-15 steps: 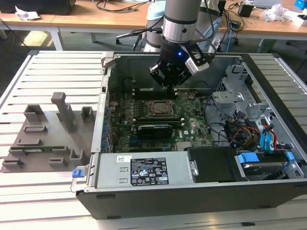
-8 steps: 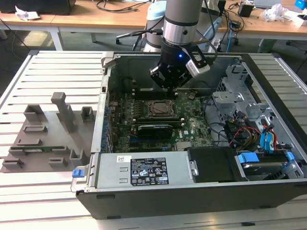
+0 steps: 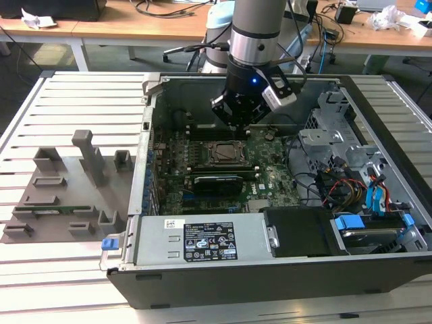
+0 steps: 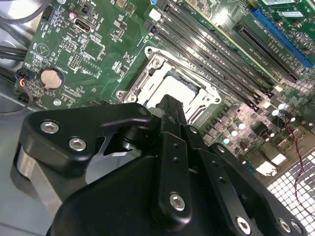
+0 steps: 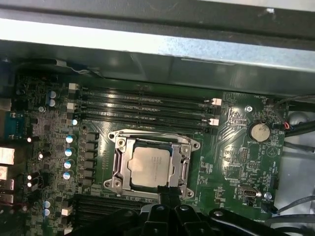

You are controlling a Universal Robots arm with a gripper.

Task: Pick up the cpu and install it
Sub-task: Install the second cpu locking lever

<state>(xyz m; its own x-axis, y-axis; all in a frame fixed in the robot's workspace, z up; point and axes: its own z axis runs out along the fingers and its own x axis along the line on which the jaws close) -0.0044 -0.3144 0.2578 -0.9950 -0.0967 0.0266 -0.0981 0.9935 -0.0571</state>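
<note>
Silvery cpu (image 5: 151, 164) sits in socket (image 5: 184, 164); we judge it light, rigid, fragile, edge-held; gripper (image 5: 167, 194) closed, empty.

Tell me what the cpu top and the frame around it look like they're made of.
The cpu top looks like matte, brushed silvery metal: it takes a dull, even sheen. The socket frame around it looks like brighter bare metal, probably stamped steel, judging by its sharp glints and bent edges.

white label (image 3: 209, 241) on power supply (image 3: 152, 243) | print too small to read
</note>
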